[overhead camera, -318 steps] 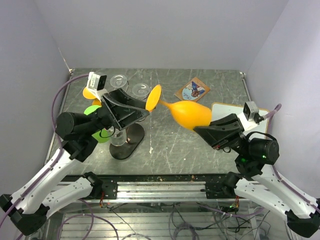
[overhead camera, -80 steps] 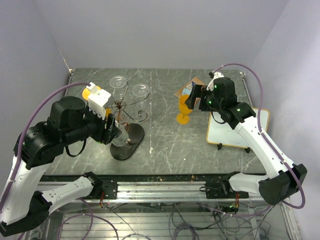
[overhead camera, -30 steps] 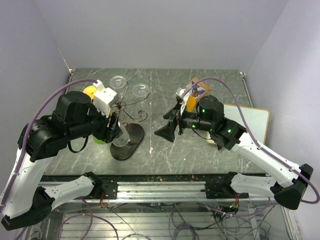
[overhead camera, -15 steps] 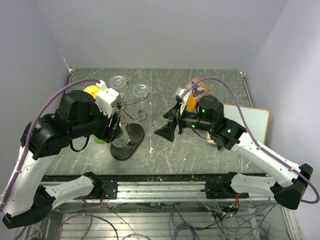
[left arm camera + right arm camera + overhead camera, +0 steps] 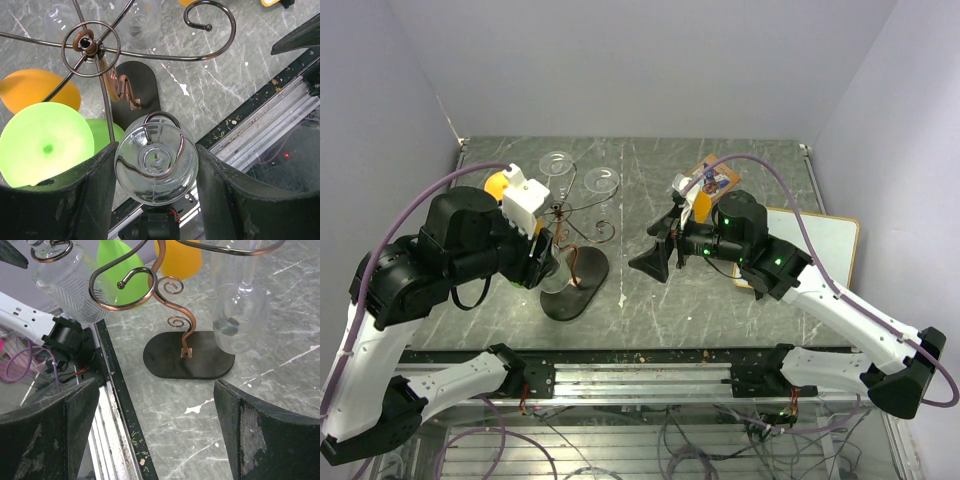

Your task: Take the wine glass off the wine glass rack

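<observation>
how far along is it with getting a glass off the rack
Done: one orange glass stands on the table, apart from the wine glass rack. In hand: the left gripper has its jaws against both sides of a clear wine glass, which hangs from a wire hook. Left: lifting it free; the green glass hangs there too. The right gripper is open and empty.

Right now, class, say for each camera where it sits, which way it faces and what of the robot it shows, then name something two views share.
Top external: above and behind the bases, looking down at the table; left arm and right arm show.
Left wrist: over the wine glass rack, looking straight down; its fingers close on a clear wine glass.
Right wrist: low, facing across the table at the rack; its open fingers fill the lower corners.
Shared: both wrist views show the rack's dark base.
</observation>
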You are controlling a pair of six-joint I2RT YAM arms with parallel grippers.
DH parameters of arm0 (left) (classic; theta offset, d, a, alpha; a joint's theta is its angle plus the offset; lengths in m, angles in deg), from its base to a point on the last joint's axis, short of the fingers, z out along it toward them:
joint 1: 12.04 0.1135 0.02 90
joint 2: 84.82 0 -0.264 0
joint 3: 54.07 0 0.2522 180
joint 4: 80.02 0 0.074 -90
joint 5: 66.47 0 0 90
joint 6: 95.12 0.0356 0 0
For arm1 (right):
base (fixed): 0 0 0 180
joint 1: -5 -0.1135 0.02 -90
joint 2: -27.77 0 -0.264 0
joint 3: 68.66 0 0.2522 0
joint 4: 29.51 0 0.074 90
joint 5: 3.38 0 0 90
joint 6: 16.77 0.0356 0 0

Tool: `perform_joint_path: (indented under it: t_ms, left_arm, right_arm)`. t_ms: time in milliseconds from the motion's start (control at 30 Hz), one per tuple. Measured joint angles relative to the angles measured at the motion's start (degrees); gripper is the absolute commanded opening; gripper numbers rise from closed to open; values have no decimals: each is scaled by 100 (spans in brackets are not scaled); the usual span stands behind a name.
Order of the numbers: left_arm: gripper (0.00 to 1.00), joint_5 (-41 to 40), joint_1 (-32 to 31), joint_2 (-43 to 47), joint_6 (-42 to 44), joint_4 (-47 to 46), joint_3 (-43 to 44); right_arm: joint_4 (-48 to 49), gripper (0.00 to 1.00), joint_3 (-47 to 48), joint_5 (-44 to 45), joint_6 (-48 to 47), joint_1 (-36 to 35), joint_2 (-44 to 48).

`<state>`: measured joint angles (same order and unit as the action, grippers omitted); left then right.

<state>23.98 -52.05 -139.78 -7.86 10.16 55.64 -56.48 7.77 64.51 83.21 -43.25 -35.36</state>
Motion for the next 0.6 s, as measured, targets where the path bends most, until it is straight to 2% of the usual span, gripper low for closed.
perform_joint_path:
  t_ms: [600]
  left_arm:
    - [7, -258, 0, 15, -396, -13, 0]
  right_arm:
    - [-129, 97, 125, 136, -20, 0, -2]
